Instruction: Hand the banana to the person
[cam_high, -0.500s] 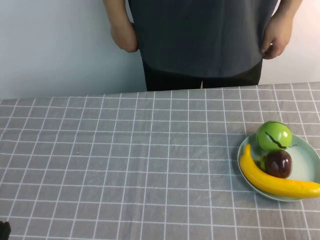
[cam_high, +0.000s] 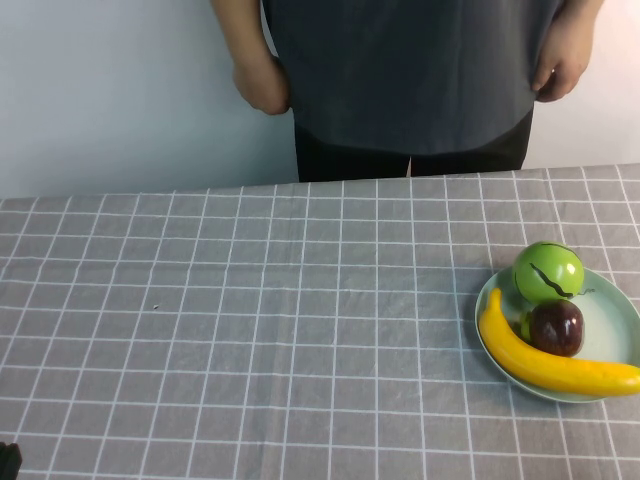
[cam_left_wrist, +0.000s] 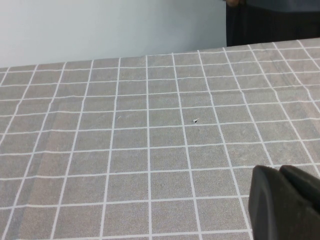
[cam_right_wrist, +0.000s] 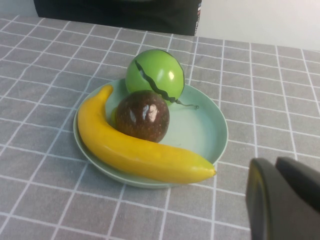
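The banana (cam_high: 545, 362) lies on the near side of a pale green plate (cam_high: 612, 330) at the right of the table, its right tip running to the edge of my high view. Behind it on the same plate sit a dark red fruit (cam_high: 556, 326), touching the banana's inner curve, and a green apple (cam_high: 548, 271) at the plate's far rim; I can make out a dark wavy line across the apple. The plate's right rim is cut off in the high view. I read no writing or labels anywhere.

The person (cam_high: 410, 75) stands at the far edge, visible only from chest to upper trousers, both hands held at the shirt hem.

The grey checked tablecloth (cam_high: 250, 330) covers the table.

The left gripper (cam_left_wrist: 285, 205) hovers over bare cloth at the near left; only a dark corner of it shows, but its jaws are shut on nothing. The right gripper (cam_right_wrist: 282, 200) hangs near the plate, likewise cut off, and its jaws are shut on nothing too.
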